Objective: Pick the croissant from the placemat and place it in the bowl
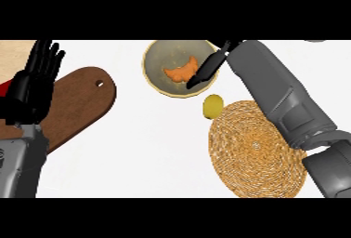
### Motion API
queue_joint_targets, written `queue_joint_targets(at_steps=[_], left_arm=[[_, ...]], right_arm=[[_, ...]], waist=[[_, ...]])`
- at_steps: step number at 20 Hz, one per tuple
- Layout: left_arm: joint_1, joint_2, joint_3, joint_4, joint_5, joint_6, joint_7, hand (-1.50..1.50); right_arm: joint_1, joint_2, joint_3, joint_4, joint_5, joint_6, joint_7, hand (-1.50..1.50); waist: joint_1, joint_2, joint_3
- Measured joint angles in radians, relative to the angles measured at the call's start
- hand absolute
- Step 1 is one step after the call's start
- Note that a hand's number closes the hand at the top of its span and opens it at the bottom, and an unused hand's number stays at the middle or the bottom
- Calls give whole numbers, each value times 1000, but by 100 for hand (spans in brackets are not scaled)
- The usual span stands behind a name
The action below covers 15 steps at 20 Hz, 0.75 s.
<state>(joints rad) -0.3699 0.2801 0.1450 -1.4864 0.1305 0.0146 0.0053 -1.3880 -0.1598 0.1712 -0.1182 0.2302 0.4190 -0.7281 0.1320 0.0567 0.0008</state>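
At the far middle of the bench (158, 139): bowl (158, 58) with the croissant (182, 72) lying inside; right robot hand (209, 69) over the rim, fingers straight and clamped on nothing, tips just beside the pastry; left robot hand (37, 74) resting open, fingers up, at the view's left above a wooden board (79, 104). Risk, as judged: on withdrawal the fingers could snag the croissant or nudge the bowl toward the yellow fruit (214, 106) beside the placemat (257, 151). Not determinable: whether the fingertips touch the croissant; the bowl's right rim, hidden under the hand; the red item (5, 88), cut off at left.
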Motion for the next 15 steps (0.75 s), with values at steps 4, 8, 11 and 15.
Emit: queue_joint_targets(at_steps=[4,8,11,15], left_arm=[[-15,-4,-3,1,1,0,1,0],[-23,-8,-10,-6,3,-5,-1,0],[-33,-10,-14,-10,1,-4,-3,0],[-44,-14,-20,-16,4,-7,-1,0]], right_arm=[[-20,-61,-59,29,-54,29,41,-150],[-24,-116,-97,42,-90,56,67,-150],[-23,-149,-119,47,-111,73,84,-150],[-17,-197,-137,45,-128,96,101,-150]], waist=[[13,14,1],[32,27,2],[43,37,3],[57,48,5]])
